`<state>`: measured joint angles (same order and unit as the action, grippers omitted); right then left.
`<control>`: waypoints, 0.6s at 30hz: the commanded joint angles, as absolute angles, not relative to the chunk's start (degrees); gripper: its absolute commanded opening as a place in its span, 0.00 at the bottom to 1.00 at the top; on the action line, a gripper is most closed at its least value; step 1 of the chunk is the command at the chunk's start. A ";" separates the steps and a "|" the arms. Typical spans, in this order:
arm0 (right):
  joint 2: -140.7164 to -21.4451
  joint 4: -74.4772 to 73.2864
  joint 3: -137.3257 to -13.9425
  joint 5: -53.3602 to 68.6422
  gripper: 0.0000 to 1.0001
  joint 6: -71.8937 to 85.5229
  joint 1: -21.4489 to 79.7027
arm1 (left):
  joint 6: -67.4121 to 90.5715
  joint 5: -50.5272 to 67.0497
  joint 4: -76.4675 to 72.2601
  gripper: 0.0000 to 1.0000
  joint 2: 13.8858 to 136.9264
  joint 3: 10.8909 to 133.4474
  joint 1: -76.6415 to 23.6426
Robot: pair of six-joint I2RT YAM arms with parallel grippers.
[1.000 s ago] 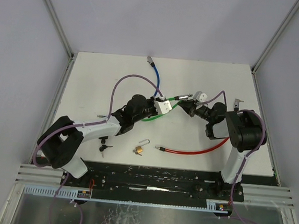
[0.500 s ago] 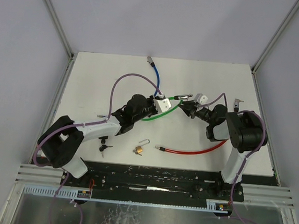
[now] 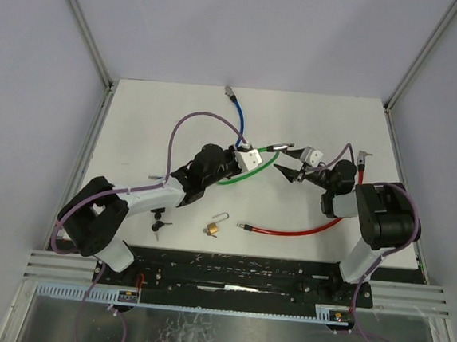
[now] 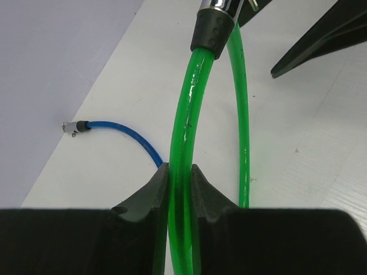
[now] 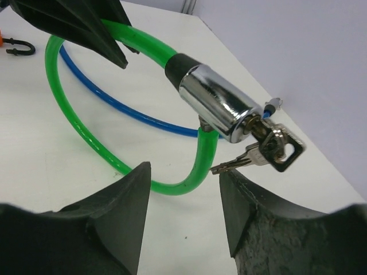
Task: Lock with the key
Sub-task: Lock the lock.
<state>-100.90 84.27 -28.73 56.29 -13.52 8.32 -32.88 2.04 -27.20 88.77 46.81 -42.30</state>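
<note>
My left gripper (image 3: 243,158) is shut on the green cable lock (image 4: 184,172) and holds it above the table. Its chrome lock barrel (image 5: 215,106) points toward my right gripper, with a key (image 5: 269,137) stuck in its end and a spare key (image 5: 252,159) hanging from the ring. The barrel also shows in the top view (image 3: 279,147). My right gripper (image 5: 184,197) is open, just short of the keys, jaws apart around nothing; in the top view (image 3: 295,166) it sits right of the barrel.
A blue cable (image 3: 239,110) lies behind the green loop. A red cable (image 3: 299,231) lies at the front right. A small brass padlock (image 3: 213,229) with open shackle and a bunch of dark keys (image 3: 158,226) lie near the front edge.
My right gripper has let go, opened and drawn back to the right from the lock barrel. My left gripper still holds the green cable in much the same place.
</note>
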 commanded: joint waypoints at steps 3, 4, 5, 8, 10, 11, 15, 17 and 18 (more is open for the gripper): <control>-92.89 72.01 -29.15 61.07 0.59 -22.15 5.20 | -30.55 1.59 -24.86 0.00 90.64 45.41 -41.77; -91.78 69.00 -29.45 61.08 0.59 -23.29 4.80 | -30.57 1.74 -24.99 0.00 90.53 45.35 -41.72; -90.29 64.15 -29.88 61.16 0.59 -24.96 4.30 | -30.55 1.69 -24.96 0.00 90.53 45.20 -41.67; -86.66 51.17 -31.51 62.16 0.59 -31.38 2.61 | -30.86 2.10 -24.88 0.00 90.37 45.14 -41.59; -84.18 43.33 -32.16 63.74 0.58 -36.67 0.72 | -31.23 2.33 -24.72 0.00 90.43 45.01 -41.57; -82.93 39.45 -32.29 65.12 0.58 -40.02 -0.38 | -31.45 2.43 -24.56 0.00 90.43 45.00 -41.58; -78.73 20.34 -36.45 70.53 0.57 -53.34 -4.91 | -32.11 3.36 -24.54 0.00 90.26 44.67 -41.42; -78.17 4.24 -42.53 71.54 0.57 -65.28 -5.60 | -32.30 4.00 -24.39 0.00 90.28 44.71 -41.22; -78.67 -6.72 -46.58 71.69 0.57 -74.34 -5.62 | -32.28 4.35 -24.27 0.00 90.22 44.70 -41.22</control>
<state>-80.47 27.94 -34.72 66.35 -46.54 -4.38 -32.84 2.46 -27.46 88.99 46.76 -41.78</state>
